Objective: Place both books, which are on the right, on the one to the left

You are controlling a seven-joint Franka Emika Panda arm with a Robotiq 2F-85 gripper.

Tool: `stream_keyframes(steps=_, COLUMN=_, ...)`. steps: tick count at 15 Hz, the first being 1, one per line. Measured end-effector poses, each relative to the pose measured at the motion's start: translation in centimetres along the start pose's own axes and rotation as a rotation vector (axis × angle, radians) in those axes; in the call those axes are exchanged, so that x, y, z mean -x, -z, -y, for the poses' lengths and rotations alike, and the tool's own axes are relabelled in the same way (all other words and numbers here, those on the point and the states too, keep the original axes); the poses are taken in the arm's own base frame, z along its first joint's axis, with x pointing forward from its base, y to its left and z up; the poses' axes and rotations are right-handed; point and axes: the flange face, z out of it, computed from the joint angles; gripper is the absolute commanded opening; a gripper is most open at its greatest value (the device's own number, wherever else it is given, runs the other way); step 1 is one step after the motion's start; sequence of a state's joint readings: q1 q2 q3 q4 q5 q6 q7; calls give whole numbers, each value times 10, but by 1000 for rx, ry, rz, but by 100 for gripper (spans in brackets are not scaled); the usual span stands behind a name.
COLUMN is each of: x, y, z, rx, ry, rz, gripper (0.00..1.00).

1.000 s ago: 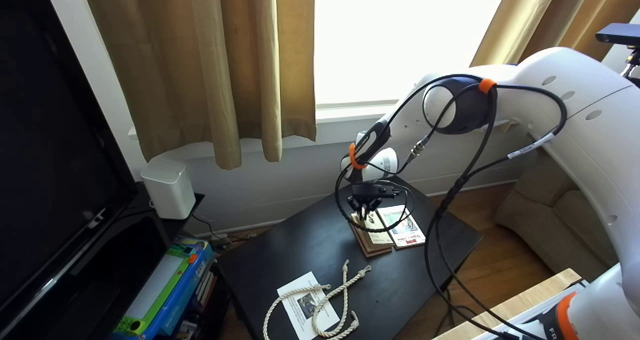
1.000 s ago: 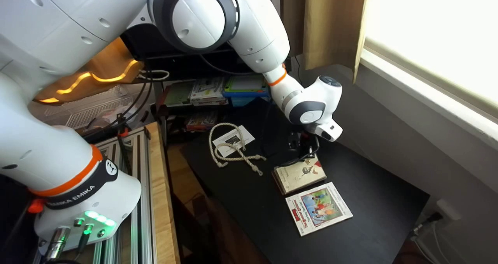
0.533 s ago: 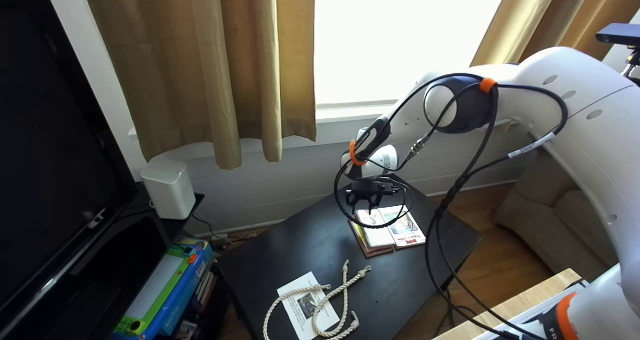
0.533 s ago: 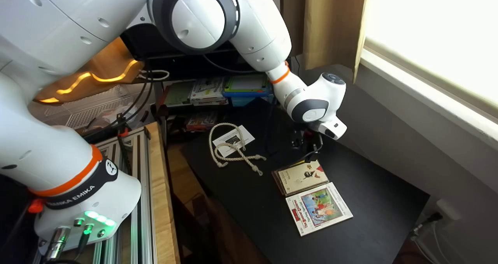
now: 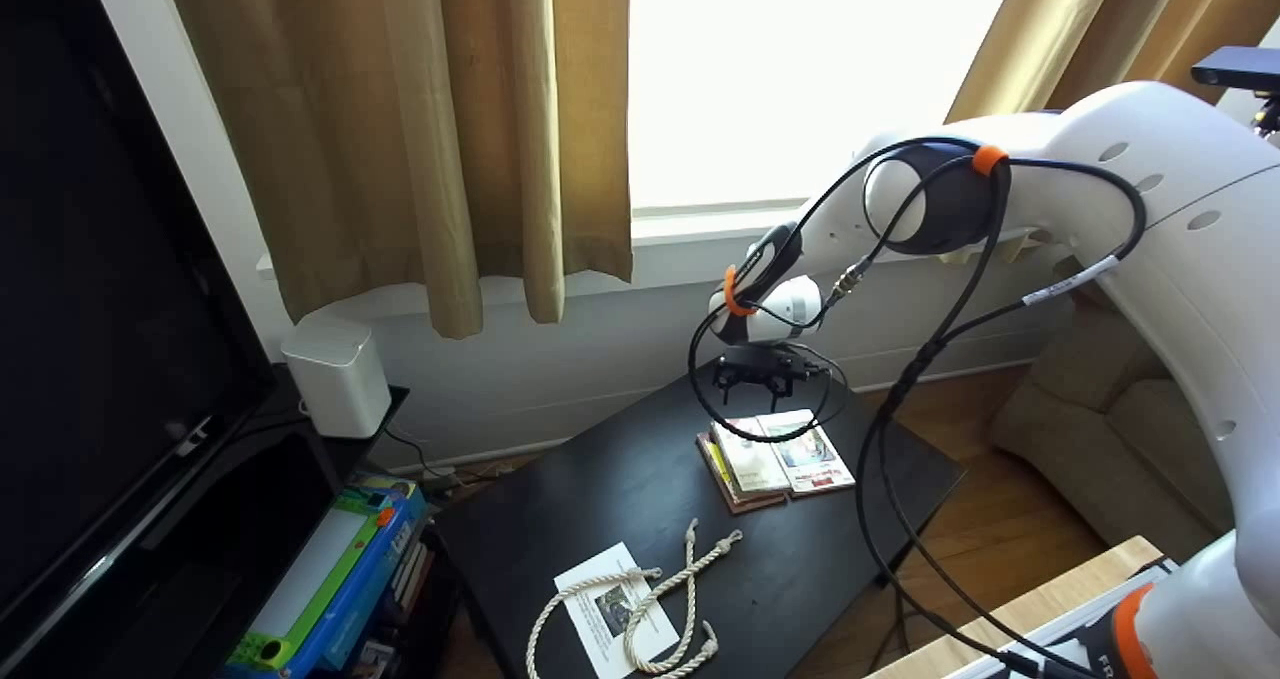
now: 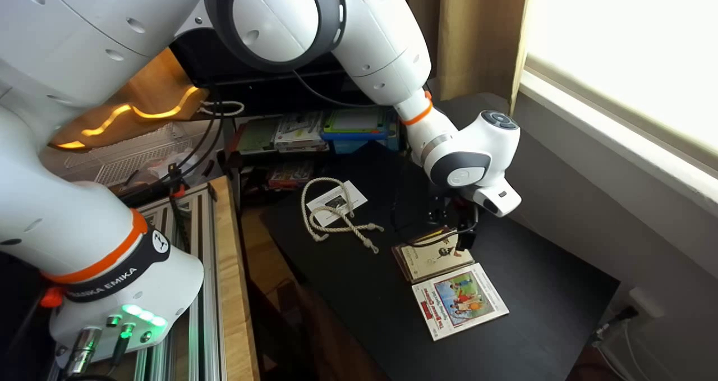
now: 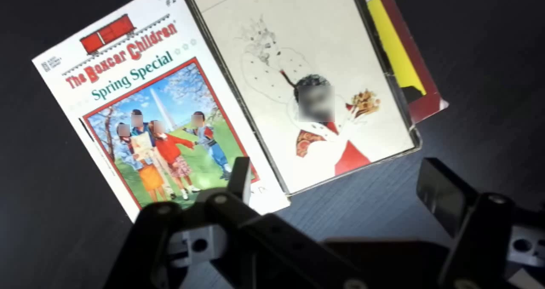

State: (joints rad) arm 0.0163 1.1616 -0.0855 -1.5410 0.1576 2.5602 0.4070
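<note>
Grained black tabletop; flat paperback beside stacked books; tool splayed.

White book with red and green lettering, cream book with red-accented drawing, maroon-and-yellow book, black table

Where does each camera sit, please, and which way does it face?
An exterior view: high, facing the window across the black table; arm shows.
An exterior view: high near the base, facing table and shelved boxes; base and arm show.
Wrist view: above the fingers, which show; facing down at the Boxcar Children book and cream book.
In both exterior views: arm, table, window, these books.
</note>
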Motion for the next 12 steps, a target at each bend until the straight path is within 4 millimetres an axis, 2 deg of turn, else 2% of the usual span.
stream_keyframes(steps=4, x=-9, y=-10, z=-43, rx=-10, ry=-140, rz=3, gripper=100)
stream_keyframes(steps=8, x=-13, y=-20, z=-79, rx=-27, ry=-96, rz=-20, gripper=100)
stream_keyframes(steps=10, x=-13, y=-22, z=-86, rx=-36, ry=-83, rz=-29, gripper=100)
stream_keyframes(steps=12, x=-13, y=-22, z=-85, rx=-40, ry=-80, rz=-30, gripper=100)
